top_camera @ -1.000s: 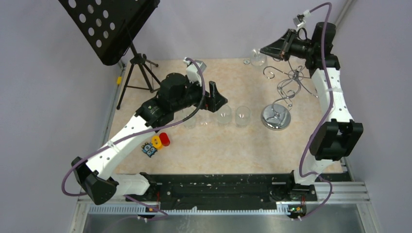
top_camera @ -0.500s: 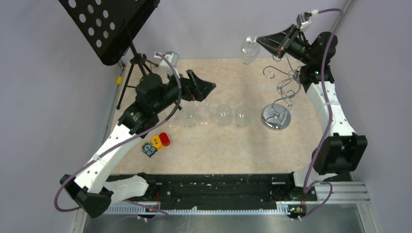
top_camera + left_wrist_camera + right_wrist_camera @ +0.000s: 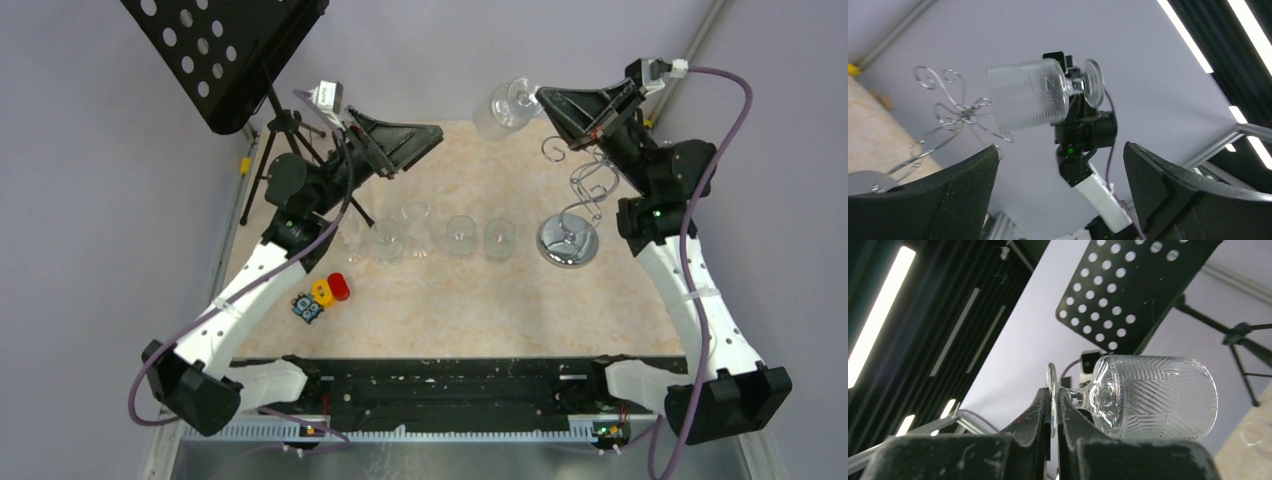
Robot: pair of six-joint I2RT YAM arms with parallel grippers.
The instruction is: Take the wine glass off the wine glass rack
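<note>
My right gripper (image 3: 540, 97) is shut on the round foot of a cut-pattern wine glass (image 3: 500, 106) and holds it on its side in the air, left of the rack and clear of it. The right wrist view shows the jaws pinching the foot, with the glass (image 3: 1153, 395) lying to the right of my right gripper (image 3: 1053, 397). The chrome wire wine glass rack (image 3: 590, 175) stands on its round mirrored base (image 3: 567, 240) at the right; no glass shows on its arms. My left gripper (image 3: 425, 133) is open and empty, raised, and faces the held glass (image 3: 1033, 92) and the rack (image 3: 953, 112).
Several wine glasses (image 3: 458, 235) stand in a row mid-table, left of the rack's base. A black tripod music stand (image 3: 230, 55) stands at the back left. Small red, yellow and blue toy pieces (image 3: 322, 295) lie at the left.
My right gripper has lifted the wine glass up and to the left, away from the rack. My left arm has risen and swung back, its gripper now pointing toward the glass.
</note>
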